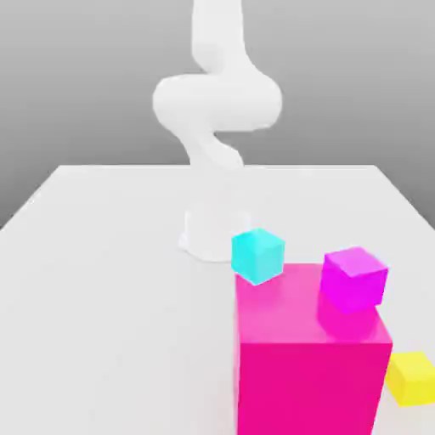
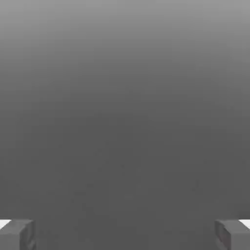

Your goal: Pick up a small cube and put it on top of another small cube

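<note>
- We count one white robot arm (image 1: 217,102), standing at the far middle of the white table (image 1: 102,297) in the exterior view.
- We count one big pink block (image 1: 306,374), in the foreground towards the exterior view's right, resting on the table.
- We count three small cubes, one of each colour, all with plain faces.
- The cyan cube (image 1: 257,255) overlaps the far corner of the pink block on the exterior view's left. We cannot tell whether it touches the block or stands on the table behind it.
- The magenta cube (image 1: 354,278) sits on top of the pink block, near the edge on the exterior view's right, with its reflection on the glossy top face.
- The yellow cube (image 1: 412,378) lies on the table, just beside the pink block on the exterior view's right.
- We see no lime-green small cube.
- The gripper (image 2: 125,234) is spread wide: in the hand view its two grey fingers (image 2: 17,234) stand far apart with nothing between them.
- The exterior view gives the arm, the table and the blocks. The hand view gives the fingertips against a plain grey ground.
</note>
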`<action>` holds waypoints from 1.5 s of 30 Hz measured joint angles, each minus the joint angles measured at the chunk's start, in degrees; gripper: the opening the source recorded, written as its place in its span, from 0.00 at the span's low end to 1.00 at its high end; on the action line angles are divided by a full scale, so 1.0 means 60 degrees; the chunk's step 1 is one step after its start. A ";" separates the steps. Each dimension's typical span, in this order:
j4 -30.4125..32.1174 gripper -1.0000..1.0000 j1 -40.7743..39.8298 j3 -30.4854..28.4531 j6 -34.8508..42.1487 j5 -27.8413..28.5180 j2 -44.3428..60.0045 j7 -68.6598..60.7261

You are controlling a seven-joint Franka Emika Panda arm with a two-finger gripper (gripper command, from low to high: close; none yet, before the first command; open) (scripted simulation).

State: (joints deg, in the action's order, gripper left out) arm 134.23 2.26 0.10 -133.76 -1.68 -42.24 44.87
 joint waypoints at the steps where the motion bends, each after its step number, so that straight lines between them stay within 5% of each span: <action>1: 0.0169 0.50 0.0187 0.0046 -0.0128 -0.0148 0.0272 -0.0059; 15: 0.2293 0.50 0.2576 0.1661 -0.1664 -0.1544 0.3863 -0.0206; 23: 0.4078 0.50 0.3360 0.2915 -0.3143 -0.0842 0.5990 0.0500; 27: 0.5464 0.50 0.2990 0.2648 -0.4465 -0.0402 0.6135 0.0149; 30: 0.6284 0.50 0.3280 0.2547 -0.5261 -0.0935 0.5954 -0.0245; 36: 0.6172 0.50 0.3268 0.2300 -0.6457 -0.0320 0.7223 0.0078; 43: 0.5957 0.50 0.5117 0.0241 -0.7868 0.0600 0.8857 0.0780; 44: 0.5943 0.00 0.5295 0.0082 -0.8008 0.0585 0.9019 0.0790; 45: 0.5943 0.00 0.5295 0.0082 -0.8008 0.0585 0.9019 0.0790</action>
State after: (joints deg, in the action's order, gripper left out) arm 169.89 34.03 0.60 -181.81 1.83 11.87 49.61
